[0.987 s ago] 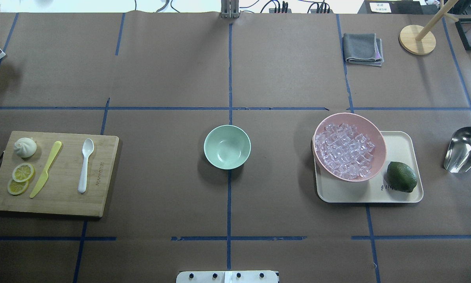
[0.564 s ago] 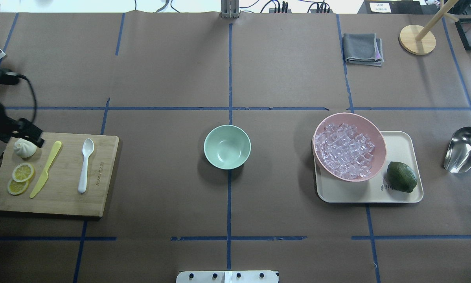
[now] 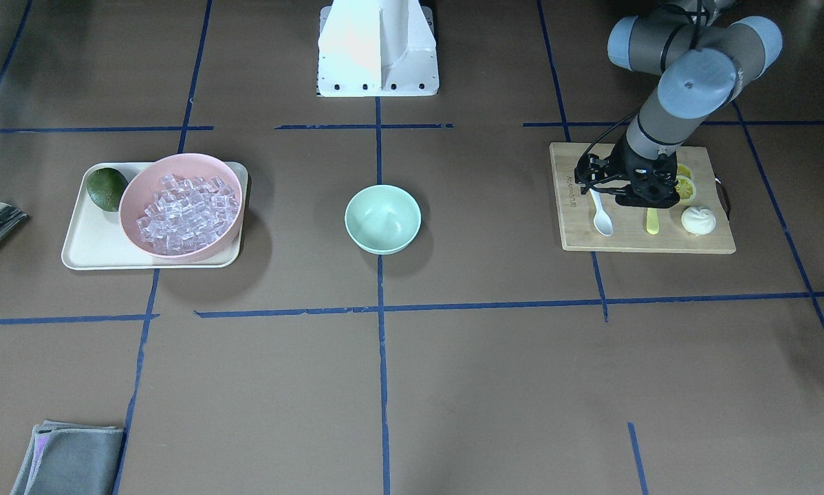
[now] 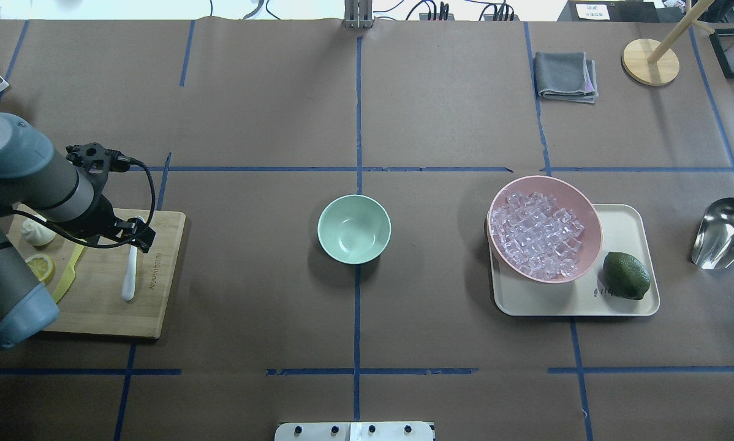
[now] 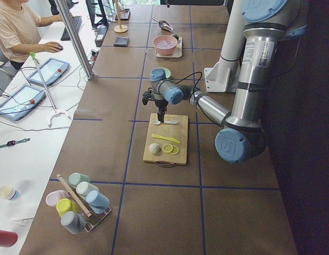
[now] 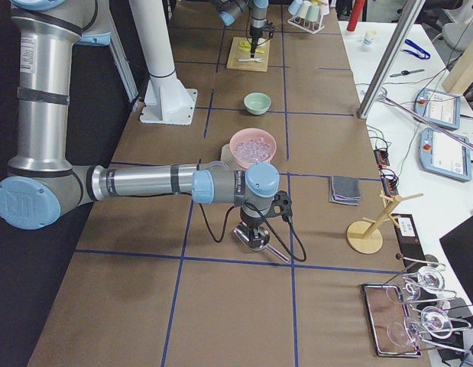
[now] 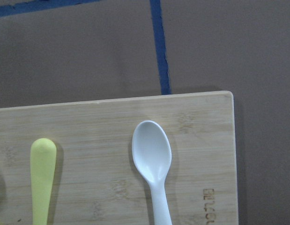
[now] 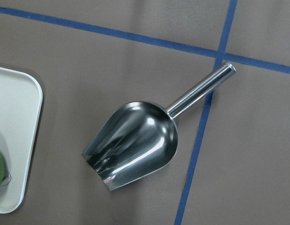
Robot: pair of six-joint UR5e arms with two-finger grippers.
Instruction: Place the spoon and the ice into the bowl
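The white spoon (image 4: 130, 272) lies on a bamboo cutting board (image 4: 152, 306) at the left; its scoop is near the middle of the left wrist view (image 7: 152, 154). My left gripper (image 4: 135, 236) hovers above the spoon's scoop end and is also in the front view (image 3: 642, 199); I cannot tell if it is open or shut. The mint-green bowl (image 4: 354, 229) stands empty at the table's middle. The ice (image 4: 535, 233) fills a pink bowl (image 4: 589, 208) on the right. My right gripper (image 6: 250, 229) hangs over a steel scoop (image 8: 135, 140); I cannot tell its state.
A yellow-green knife (image 4: 67, 278), two lemon slices (image 4: 41, 266) and a white bun (image 4: 36, 231) share the board. The pink bowl and an avocado (image 4: 625, 275) sit on a beige tray (image 4: 624, 220). A grey cloth (image 4: 566, 75) and a wooden stand (image 4: 650, 61) are at the far right.
My left arm has come in from the left edge and moved right over the cutting board to above the spoon. Nothing on the table has moved.
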